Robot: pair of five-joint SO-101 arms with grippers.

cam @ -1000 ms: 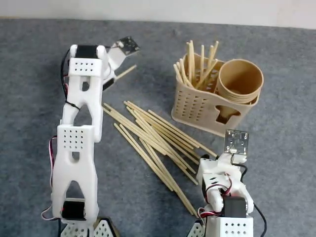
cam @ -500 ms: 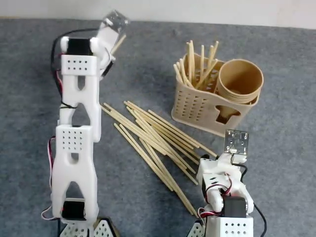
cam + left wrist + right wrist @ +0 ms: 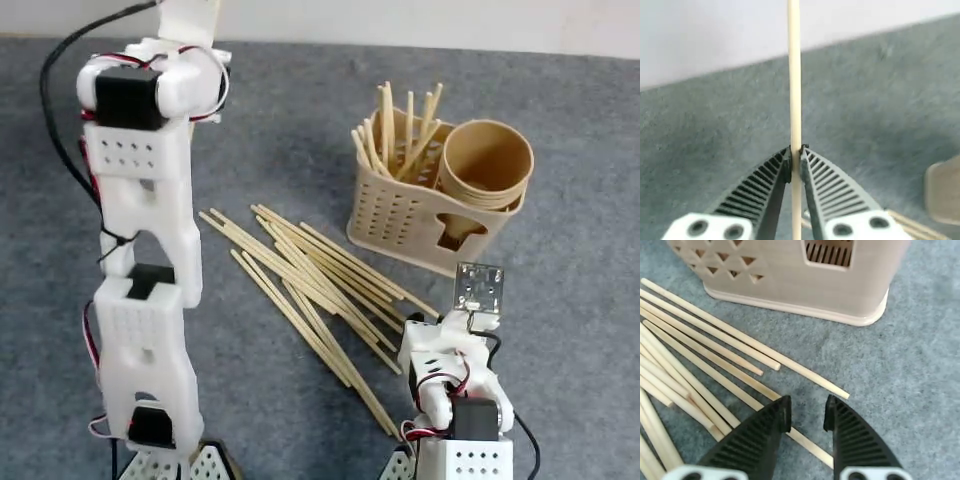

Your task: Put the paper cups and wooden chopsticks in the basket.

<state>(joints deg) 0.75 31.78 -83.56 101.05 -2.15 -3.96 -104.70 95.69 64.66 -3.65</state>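
- High view: the left arm (image 3: pixel 140 200) has swung up and away since a second ago. Its wrist was then low beside the far end of the loose chopsticks (image 3: pixel 310 285); now it is at the table's far edge and the arm stands taller.
- High view: the loose chopsticks, the basket (image 3: pixel 400 220) and the right arm (image 3: pixel 455 385) have not shifted. The pile fans across the grey table (image 3: pixel 560 330) between the two arms.
- High view: the basket holds stacked paper cups (image 3: pixel 487 165) in its right part and a bunch of standing chopsticks (image 3: pixel 395 130) leaning in its left part.
- Left wrist view: the left gripper (image 3: pixel 795 155) is pinched tight on a single held chopstick (image 3: pixel 794 75), which runs straight up past the fingertips, above the grey table. A beige shape (image 3: pixel 942 195) at the frame's edge is too blurred to tell.
- Right wrist view: the right gripper (image 3: pixel 806 412) has its jaws slightly apart with nothing between them, low over the near ends of the loose chopsticks (image 3: pixel 715 355). Just beyond them is the basket's perforated wall (image 3: pixel 790 285), with a cut-out handle slot.
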